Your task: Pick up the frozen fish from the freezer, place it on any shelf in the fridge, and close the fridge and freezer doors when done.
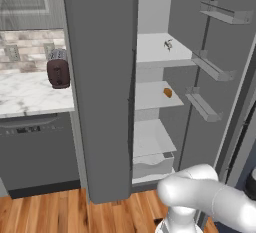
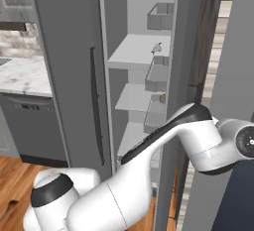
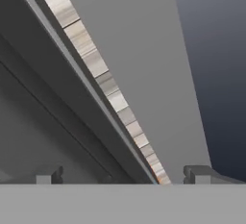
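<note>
Left base view shows the frozen fish lying on the upper fridge shelf while the gripper stands released beside a door edge, so reaching in risks striking that door.

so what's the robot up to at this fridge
The white arm reaches past the edge of an open refrigerator door, and its gripper is open with nothing between its fingertips. The frozen fish lies on the top white shelf of the open compartment, already placed there. A small orange lump sits on the shelf below. The other door is shut.
</note>
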{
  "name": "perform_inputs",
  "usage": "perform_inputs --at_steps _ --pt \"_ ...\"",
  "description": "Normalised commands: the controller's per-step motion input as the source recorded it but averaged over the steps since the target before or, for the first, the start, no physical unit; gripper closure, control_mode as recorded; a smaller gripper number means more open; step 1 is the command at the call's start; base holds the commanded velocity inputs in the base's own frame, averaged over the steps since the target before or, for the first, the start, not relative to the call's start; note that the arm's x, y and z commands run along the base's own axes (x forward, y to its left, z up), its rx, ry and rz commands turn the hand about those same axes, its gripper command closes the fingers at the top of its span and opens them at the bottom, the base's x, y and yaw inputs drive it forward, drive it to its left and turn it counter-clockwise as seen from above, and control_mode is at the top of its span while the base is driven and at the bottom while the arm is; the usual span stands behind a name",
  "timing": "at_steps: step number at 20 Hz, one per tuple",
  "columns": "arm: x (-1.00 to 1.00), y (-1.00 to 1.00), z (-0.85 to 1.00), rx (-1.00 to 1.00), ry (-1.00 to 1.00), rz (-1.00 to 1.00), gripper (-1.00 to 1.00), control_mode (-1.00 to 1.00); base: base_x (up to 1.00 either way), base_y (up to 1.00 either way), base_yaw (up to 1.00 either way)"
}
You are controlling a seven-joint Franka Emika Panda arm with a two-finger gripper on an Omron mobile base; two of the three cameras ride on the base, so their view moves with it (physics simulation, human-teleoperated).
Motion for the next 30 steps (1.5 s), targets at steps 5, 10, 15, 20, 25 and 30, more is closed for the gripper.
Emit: perform_inputs --at_steps 5,10,15,20,25,30 --pt "0.36 -0.11 -0.2 0.0 0.0 0.0 -1.0 -1.0 0.0 0.0 0.0" --pt "0.43 -0.07 -0.17 0.0 0.0 0.0 -1.0 -1.0 0.0 0.0 0.0" --pt "0.54 -0.01 -0.07 0.02 0.0 0.0 -1.0 -1.0 0.0 0.0 0.0" --pt "0.51 0.0 -0.06 0.05 0.0 0.0 -1.0 -1.0 0.0 0.0 0.0" --pt "0.47 0.06 0.0 0.07 0.0 0.04 -1.0 -1.0 0.0 0.0 0.0" --pt "0.55 0.29 0.0 0.09 0.0 0.09 -1.0 -1.0 0.0 0.0 0.0"
